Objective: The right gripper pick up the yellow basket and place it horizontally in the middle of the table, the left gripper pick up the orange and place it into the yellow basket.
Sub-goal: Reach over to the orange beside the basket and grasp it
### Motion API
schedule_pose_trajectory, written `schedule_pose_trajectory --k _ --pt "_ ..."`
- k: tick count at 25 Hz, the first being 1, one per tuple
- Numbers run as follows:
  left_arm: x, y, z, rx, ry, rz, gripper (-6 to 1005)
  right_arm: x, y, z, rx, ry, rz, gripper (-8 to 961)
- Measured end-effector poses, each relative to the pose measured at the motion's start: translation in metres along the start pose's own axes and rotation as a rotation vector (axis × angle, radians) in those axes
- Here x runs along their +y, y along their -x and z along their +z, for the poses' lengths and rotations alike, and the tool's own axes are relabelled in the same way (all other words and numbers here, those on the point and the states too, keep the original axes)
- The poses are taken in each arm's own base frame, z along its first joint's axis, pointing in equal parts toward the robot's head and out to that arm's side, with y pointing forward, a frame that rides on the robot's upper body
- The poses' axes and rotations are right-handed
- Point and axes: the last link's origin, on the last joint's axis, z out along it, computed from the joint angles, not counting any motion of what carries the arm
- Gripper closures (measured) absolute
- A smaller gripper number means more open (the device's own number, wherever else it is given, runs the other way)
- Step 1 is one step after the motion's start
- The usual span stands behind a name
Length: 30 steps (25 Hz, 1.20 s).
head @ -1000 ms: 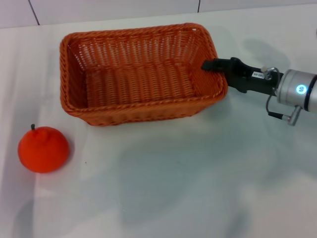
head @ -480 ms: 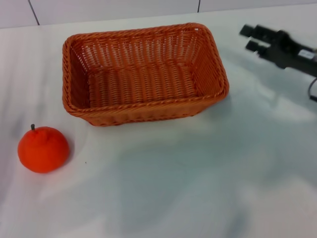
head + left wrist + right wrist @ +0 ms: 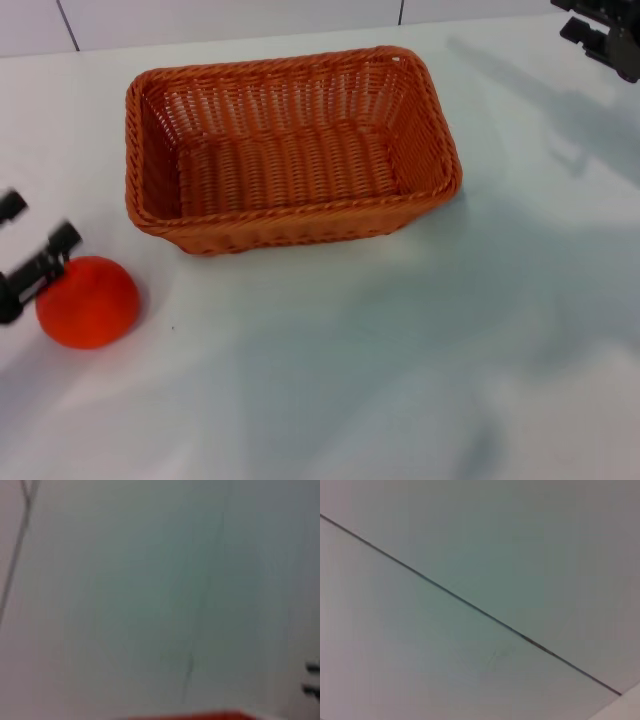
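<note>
The basket (image 3: 290, 150), orange-brown wicker, stands lengthwise across the middle of the white table (image 3: 400, 340) and holds nothing. The orange (image 3: 90, 302) lies on the table at the front left, apart from the basket. My left gripper (image 3: 45, 218) reaches in from the left edge, open, with one finger (image 3: 45, 265) over the orange's upper left side and nothing in its grip. My right gripper (image 3: 562, 16) is open and empty at the far right corner, well clear of the basket. The left wrist view shows a pale surface with an orange-red strip (image 3: 190, 715) and dark fingertips at its edges.
A wall seam runs behind the table's far edge (image 3: 230, 42). The right wrist view shows only a pale surface with a dark seam line (image 3: 470, 605). Bare tabletop lies in front of the basket and to its right.
My right gripper let go of the basket's right rim and drew back to the far right corner. My left gripper came into view beside the orange. The basket and orange have not moved.
</note>
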Motion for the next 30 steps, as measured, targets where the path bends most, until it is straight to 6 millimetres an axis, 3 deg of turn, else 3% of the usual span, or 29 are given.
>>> schedule_pose_trajectory --k 9,20,26,30 --pt "0.0 0.023 -0.01 -0.157 -0.032 -0.021 174 -0.01 0.001 0.02 -0.01 -0.022 -0.025 288" --pt "-0.004 0.028 -0.003 -0.232 -0.005 -0.004 177 -0.004 0.008 0.016 0.0 -0.003 -0.01 289" --pt "-0.003 0.029 0.004 -0.279 0.05 0.014 358 -0.002 0.009 0.014 0.002 0.005 -0.003 288" --pt "-0.004 0.028 0.006 -0.275 0.046 0.018 537 -0.001 0.012 0.015 -0.002 0.005 0.001 288"
